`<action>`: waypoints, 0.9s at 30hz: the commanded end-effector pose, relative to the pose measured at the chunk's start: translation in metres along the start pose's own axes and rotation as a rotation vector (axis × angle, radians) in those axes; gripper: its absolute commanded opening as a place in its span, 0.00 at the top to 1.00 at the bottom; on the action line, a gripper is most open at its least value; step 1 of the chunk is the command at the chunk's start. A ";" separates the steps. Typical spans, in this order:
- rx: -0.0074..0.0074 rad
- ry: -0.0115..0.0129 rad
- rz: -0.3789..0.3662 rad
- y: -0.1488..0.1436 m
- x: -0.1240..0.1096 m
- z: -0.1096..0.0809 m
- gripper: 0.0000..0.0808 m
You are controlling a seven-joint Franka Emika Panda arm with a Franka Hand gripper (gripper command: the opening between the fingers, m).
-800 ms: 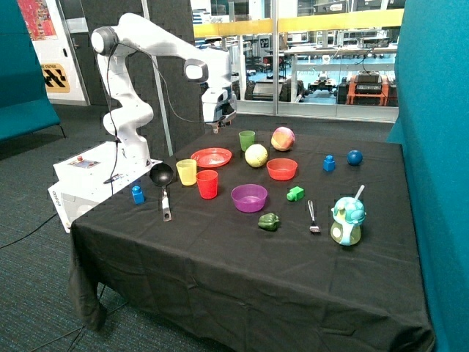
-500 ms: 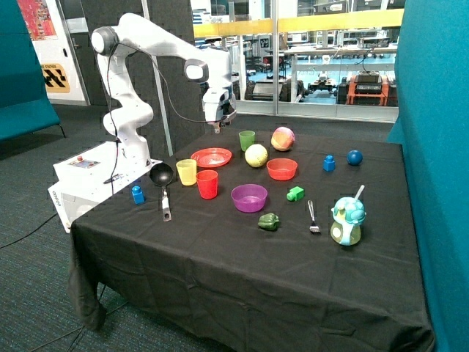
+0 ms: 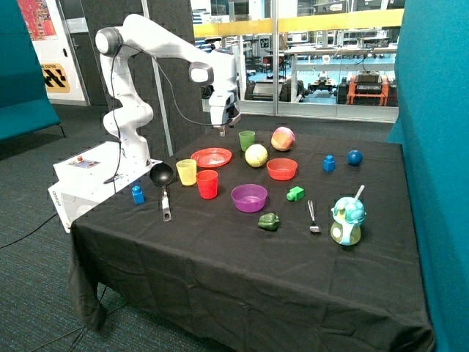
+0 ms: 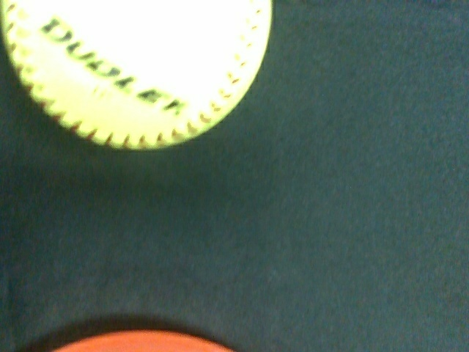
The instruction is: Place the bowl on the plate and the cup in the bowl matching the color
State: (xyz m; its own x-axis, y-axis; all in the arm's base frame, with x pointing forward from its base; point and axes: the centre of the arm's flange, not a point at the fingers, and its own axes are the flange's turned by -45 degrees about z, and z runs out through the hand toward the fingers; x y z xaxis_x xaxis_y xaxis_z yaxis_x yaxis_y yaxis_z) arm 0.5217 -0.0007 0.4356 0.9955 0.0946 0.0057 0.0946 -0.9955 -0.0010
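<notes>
Gripper (image 3: 223, 133) in the air above the plate (image 3: 211, 157) — touching nothing, finger opening not discernible.

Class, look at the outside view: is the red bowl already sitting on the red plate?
No: the red bowl sits on the black cloth beside the yellow ball, apart from the red plate, while the gripper hangs above the table.

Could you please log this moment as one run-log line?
claw: in air between plate and green cup | bowl: on cloth | cup: untouched
</notes>
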 end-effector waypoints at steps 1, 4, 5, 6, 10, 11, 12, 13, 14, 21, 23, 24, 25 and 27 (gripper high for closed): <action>-0.0013 -0.0057 0.096 0.013 0.025 0.011 0.78; -0.0014 -0.0057 0.145 0.021 0.033 0.016 0.76; -0.0015 -0.0056 0.160 0.023 0.035 0.018 0.76; -0.0015 -0.0056 0.180 0.026 0.037 0.019 0.75; -0.0017 -0.0056 0.243 0.036 0.044 0.024 0.70; -0.0017 -0.0056 0.250 0.038 0.045 0.025 0.69; -0.0017 -0.0056 0.260 0.040 0.046 0.026 0.69; -0.0018 -0.0056 0.275 0.043 0.048 0.028 0.67; -0.0018 -0.0056 0.283 0.046 0.050 0.030 0.66; -0.0019 -0.0055 0.310 0.055 0.065 0.042 0.62; -0.0019 -0.0055 0.317 0.056 0.070 0.045 0.60; -0.0019 -0.0055 0.318 0.057 0.073 0.046 0.59; -0.0019 -0.0055 0.325 0.057 0.076 0.047 0.58; -0.0019 -0.0055 0.318 0.058 0.082 0.048 0.56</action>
State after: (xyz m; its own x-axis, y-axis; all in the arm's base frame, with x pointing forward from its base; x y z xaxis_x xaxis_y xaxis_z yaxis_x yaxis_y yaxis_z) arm 0.5851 -0.0423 0.3991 0.9836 -0.1803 0.0020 -0.1803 -0.9836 -0.0012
